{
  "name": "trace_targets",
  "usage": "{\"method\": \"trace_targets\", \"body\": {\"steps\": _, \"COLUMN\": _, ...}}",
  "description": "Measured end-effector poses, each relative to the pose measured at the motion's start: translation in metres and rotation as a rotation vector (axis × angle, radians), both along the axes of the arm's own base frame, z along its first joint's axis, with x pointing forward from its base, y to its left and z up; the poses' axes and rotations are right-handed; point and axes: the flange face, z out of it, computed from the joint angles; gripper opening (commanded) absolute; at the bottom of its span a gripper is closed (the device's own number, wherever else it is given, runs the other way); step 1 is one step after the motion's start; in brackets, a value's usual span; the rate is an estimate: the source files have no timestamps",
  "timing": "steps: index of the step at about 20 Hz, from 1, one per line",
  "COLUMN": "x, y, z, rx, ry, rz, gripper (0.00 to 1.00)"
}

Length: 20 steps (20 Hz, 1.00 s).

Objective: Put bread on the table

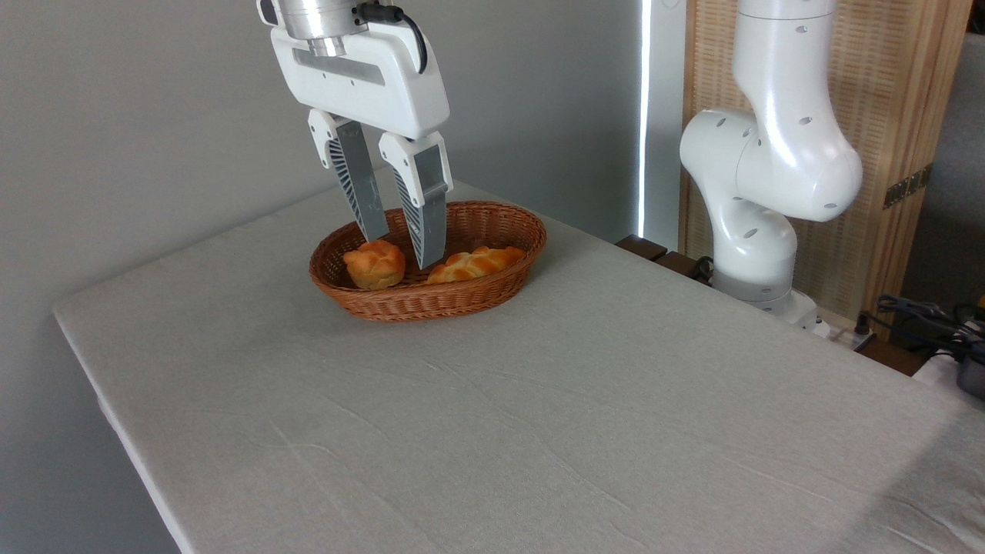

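Note:
The bread, a small round golden bun with a knotted top, sits in the left end of a brown wicker basket. My gripper hangs over the basket with its fingers pointing down and open. The left fingertip ends just above the bun's top and the right fingertip just to the bun's right. Nothing is held between them. The table under the basket is covered in a light grey-beige, slightly wrinkled cloth.
A longer braided loaf lies in the basket's right half. The robot's white base and arm stand off the table's far right edge, with cables beyond. A grey wall runs behind.

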Motion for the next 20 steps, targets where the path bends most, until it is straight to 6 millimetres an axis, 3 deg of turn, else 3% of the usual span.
{"method": "trace_targets", "body": {"steps": 15, "x": -0.002, "y": -0.005, "z": -0.002, "rx": -0.001, "ry": 0.006, "rz": -0.014, "gripper": 1.0}}
{"method": "trace_targets", "body": {"steps": 20, "x": -0.034, "y": -0.023, "z": -0.009, "rx": -0.052, "ry": 0.028, "rz": -0.041, "gripper": 1.0}}
